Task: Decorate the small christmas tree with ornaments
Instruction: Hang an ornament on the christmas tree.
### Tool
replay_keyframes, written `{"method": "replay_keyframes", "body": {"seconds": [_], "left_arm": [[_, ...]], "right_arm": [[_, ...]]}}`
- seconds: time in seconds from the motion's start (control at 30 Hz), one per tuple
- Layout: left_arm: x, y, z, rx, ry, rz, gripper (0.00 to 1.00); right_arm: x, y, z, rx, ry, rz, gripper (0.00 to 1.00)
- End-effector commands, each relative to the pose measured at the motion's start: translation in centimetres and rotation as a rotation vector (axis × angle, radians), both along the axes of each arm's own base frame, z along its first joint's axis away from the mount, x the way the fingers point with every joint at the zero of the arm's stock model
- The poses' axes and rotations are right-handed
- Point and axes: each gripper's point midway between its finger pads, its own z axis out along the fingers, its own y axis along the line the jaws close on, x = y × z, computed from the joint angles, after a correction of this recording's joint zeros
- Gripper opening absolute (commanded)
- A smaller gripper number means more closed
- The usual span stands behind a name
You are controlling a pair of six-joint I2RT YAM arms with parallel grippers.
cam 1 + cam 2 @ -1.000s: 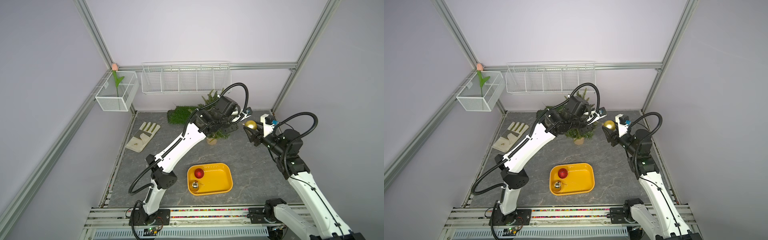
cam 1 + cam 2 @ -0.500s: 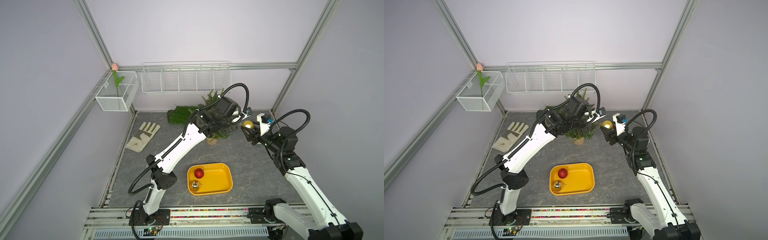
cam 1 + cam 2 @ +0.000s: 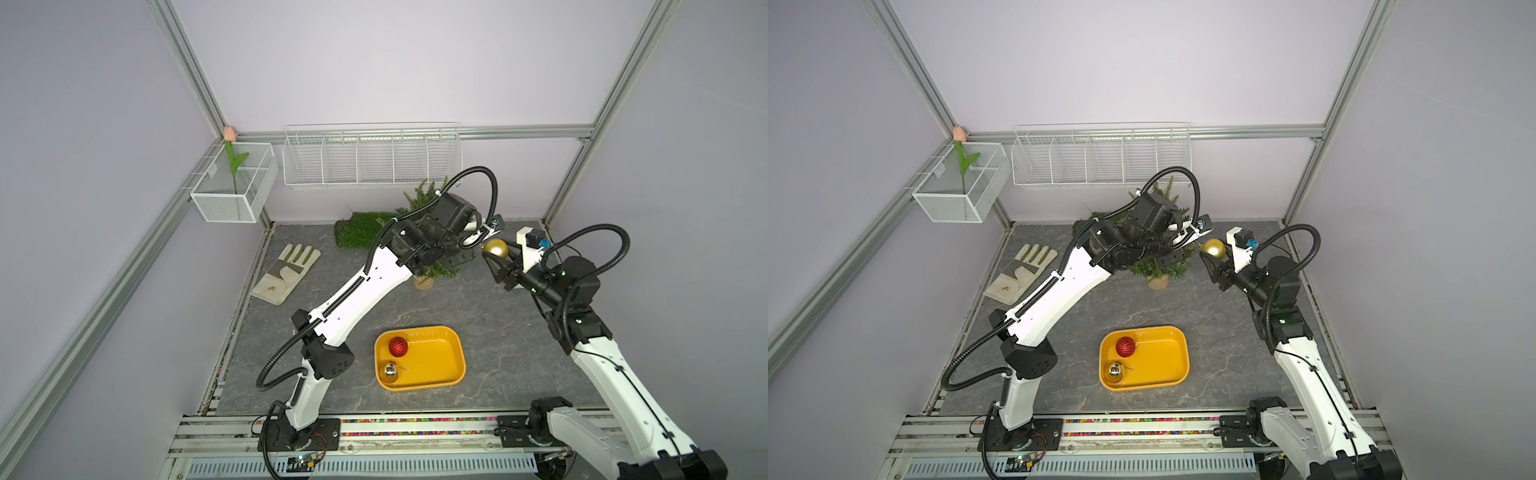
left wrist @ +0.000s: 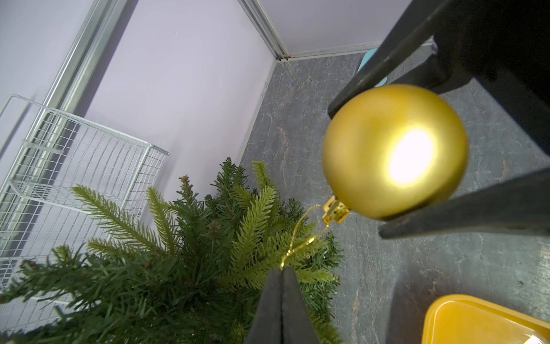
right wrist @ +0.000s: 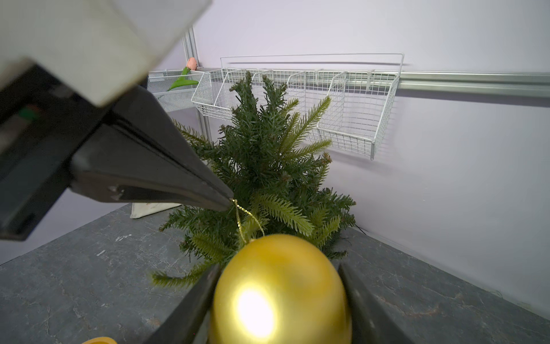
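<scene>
Enclosure of plain pale lilac wall panels [image 3: 374, 62] on three sides, framed by silver aluminium posts [image 3: 189, 62] running diagonally in from the upper corners of both top views to a horizontal aluminium rail [image 3: 519, 132]. Upper centre, on that rail: a long white wire basket rack [image 3: 370, 160] in five compartments, with a smaller white mesh box basket [image 3: 226, 203] to its left on the side wall. Floor is a dark grey stone-patterned mat [image 3: 498, 316] with pale veining, lower centre, edged along the bottom of the frame by silver slotted mounting rails [image 3: 395, 440]; light even, shadows soft.
</scene>
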Motion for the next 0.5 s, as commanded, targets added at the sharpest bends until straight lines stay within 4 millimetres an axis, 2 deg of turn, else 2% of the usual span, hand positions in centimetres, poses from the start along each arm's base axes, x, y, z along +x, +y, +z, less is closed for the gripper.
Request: {"method": "replay_keyframes", "body": {"seconds": [0.0,0.3,0.47], "left_arm": [[-0.8,-0.3,-0.4,0.022,0.009,-0.037,0.0],[-1.0,-0.5,-1.0,0.043,0.014,-0.043,0.0],[-0.5,-0.2,-1.5,0.066,0.004,-0.018,0.0]], "right_arm": [[-0.6,0.2,0.6,0.01,-0.037,0.02,0.34],[-0.1,0.5,-0.3,0.0,-0.005,0.037,0.34],[0.2,0.7,-0.7,0.002,0.01,0.041,0.34]]}}
